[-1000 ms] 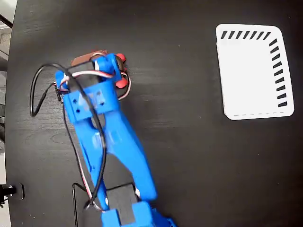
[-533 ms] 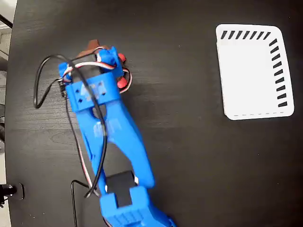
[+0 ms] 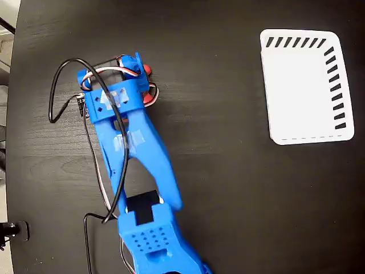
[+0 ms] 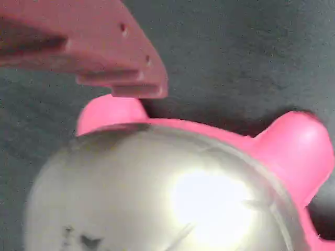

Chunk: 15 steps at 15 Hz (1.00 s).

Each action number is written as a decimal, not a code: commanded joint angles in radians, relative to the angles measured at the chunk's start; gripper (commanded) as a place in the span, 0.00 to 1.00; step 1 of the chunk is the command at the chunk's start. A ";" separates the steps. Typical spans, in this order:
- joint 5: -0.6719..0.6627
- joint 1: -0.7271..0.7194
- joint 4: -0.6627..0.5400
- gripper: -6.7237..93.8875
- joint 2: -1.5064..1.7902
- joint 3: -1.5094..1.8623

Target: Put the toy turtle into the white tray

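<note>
Fixed view: the blue arm point(image 3: 134, 165) is covering the toy turtle point(image 3: 147, 71) at upper left of the black table point(image 3: 228, 171), leaving only red-pink bits showing beside its head. The white tray point(image 3: 306, 85) is lying well apart at upper right — bare tabletop is stretching between them. Wrist view is showing what the overhead hides — the shiny shell filling the frame, one reddish finger point(image 4: 99, 49) hanging just beyond it. Whether the gripper point(image 3: 128, 71) is clamping or parted cannot be told.
</note>
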 commanded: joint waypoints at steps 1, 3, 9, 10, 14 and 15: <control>-0.014 -0.015 0.035 0.68 0.014 -0.106; -0.009 -0.021 0.061 0.56 -0.017 -0.152; 0.014 -0.015 0.087 0.06 -0.017 -0.170; 0.017 -0.014 0.117 0.06 -0.008 -0.181; 0.025 0.018 0.183 0.06 0.192 -0.098; 0.025 0.031 0.183 0.06 0.259 -0.051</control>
